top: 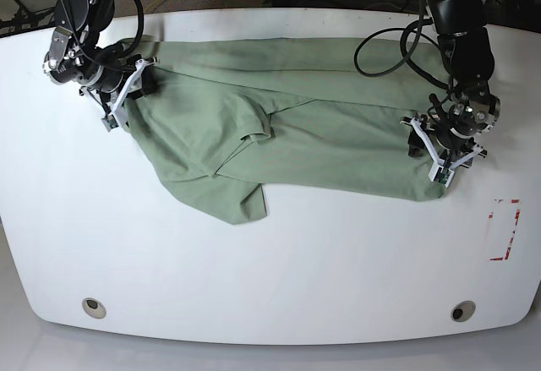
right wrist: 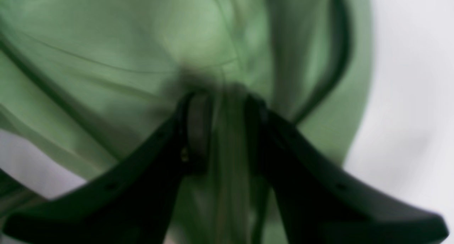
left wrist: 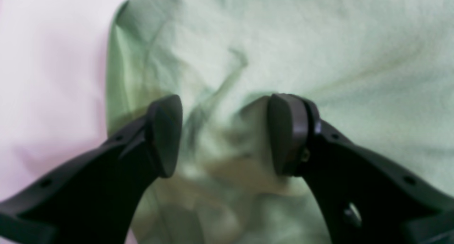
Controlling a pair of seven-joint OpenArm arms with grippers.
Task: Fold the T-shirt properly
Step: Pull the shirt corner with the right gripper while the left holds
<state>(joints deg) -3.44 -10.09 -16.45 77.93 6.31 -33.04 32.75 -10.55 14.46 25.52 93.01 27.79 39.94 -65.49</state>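
Observation:
The pale green T-shirt [top: 296, 126] lies crumpled across the far half of the white table [top: 270, 261], with a flap hanging toward the front at its middle. My right gripper [top: 127, 100] is at the shirt's left end in the base view. In the right wrist view that gripper [right wrist: 227, 130] is closing on a bunched fold of the T-shirt [right wrist: 106, 42], and taut creases spread from the grip. My left gripper [top: 431, 158] is at the shirt's right end. In the left wrist view it [left wrist: 223, 134] stands open over the rumpled T-shirt [left wrist: 319, 42], close to the cloth's edge.
A red tape outline [top: 505, 230] marks the table near its right edge. Two round holes [top: 94, 307] [top: 462, 311] sit near the front edge. Cables run from both arms at the back.

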